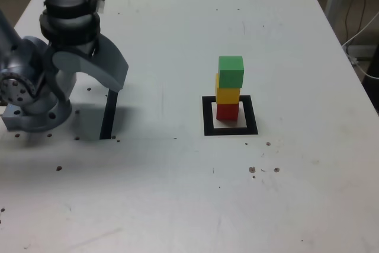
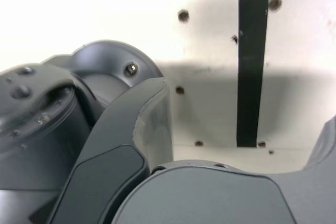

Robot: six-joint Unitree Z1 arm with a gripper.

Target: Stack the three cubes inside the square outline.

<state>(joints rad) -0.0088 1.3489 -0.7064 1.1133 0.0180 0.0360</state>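
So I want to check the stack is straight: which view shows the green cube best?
The exterior view: the green cube sits in full sight on top of the yellow cube. The wrist view shows none of it, only arm parts and a black strip.

We see a smooth, matt white bench (image 1: pixel 177 194), scuffed and speckled. The green cube (image 1: pixel 231 71), yellow cube (image 1: pixel 228 95) and red cube (image 1: pixel 227 111) look matt. The arm (image 1: pixel 35 87) beside them is satin grey metal; its tool (image 2: pixel 241 182) looks like dark matt plastic.
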